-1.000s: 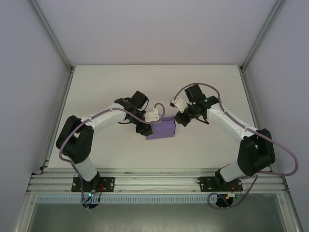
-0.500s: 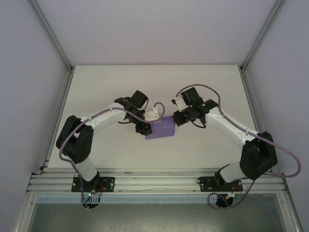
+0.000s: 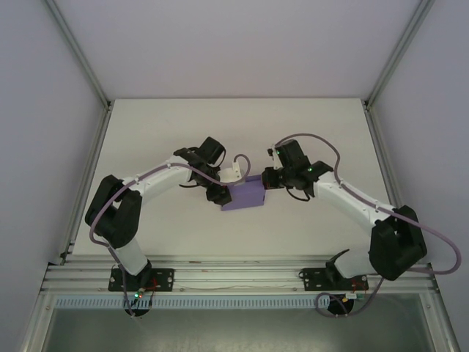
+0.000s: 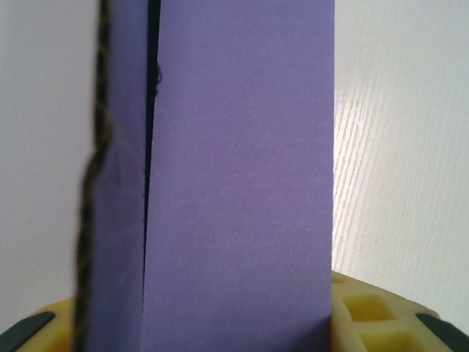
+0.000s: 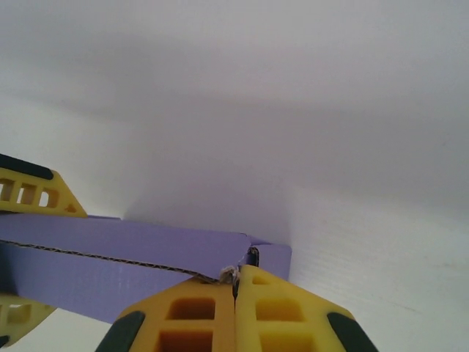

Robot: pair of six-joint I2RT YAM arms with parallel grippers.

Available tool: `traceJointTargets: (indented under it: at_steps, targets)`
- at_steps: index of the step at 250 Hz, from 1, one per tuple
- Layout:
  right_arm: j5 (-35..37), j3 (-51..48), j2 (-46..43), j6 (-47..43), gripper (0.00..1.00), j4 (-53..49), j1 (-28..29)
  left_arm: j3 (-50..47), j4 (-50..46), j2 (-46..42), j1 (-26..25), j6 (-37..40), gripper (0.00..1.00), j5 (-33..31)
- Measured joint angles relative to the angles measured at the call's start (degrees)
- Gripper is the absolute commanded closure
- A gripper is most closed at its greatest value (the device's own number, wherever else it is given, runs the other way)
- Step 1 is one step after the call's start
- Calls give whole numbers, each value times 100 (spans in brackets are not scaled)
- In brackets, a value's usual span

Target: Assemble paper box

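Paper box (image 3: 245,196) of purple card lay near the middle of the white table (image 3: 168,132), between the two arms. The left gripper (image 3: 223,193) was clamped on the box's left end. In the left wrist view its yellow fingers (image 4: 377,315) sat on either side of the purple card (image 4: 234,183), which showed a dark seam and a rough cut edge. The right gripper (image 3: 270,180) met the box's right end. In the right wrist view its jaws were pressed fully together (image 5: 234,312), the tips touching the box's end corner (image 5: 132,253). Whether any card was pinched between them could not be told.
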Motion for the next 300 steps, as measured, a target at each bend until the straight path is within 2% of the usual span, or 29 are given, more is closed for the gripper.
traceJointTargets:
  at_steps: [48,67,89,105,112,150,188,225,252,290,300]
  targets:
    - [758,-616,-216,-297,100,852,374,-2,24,0,0,-116,49,-24]
    - [997,-876,-358,-378,100,1126,546,-11,74,0,0,-157,44,-26]
    - [1145,-1106,-551,-398,100,1329,675,-26,216,-2,-2,-205,31,-22]
    - [1209,-1213,-667,-396,100,1379,734,-46,328,-4,-2,-262,3,-22]
    - [1241,-1241,-708,-391,100,1384,752,-63,380,-13,0,-323,0,-17]
    - [1464,-1268,-780,-306,100,1320,903,-332,715,-330,0,-608,0,-37]
    - [1875,-1268,-745,-118,100,1314,1091,-706,1104,-1115,-20,-1123,0,-205]
    - [2406,-1268,-651,129,100,1353,1388,-1255,1532,-1947,-133,-1958,1,-861]
    - [2577,-1259,-616,282,100,1351,1478,-1513,1591,-2291,-153,-2559,20,-1377]
    - [2616,-1215,-555,361,100,1349,1488,-1768,1587,-2393,-153,-3032,41,-1670]
    - [2625,-1200,-540,363,100,1344,1491,-1823,1580,-2378,-153,-3060,43,-1729]
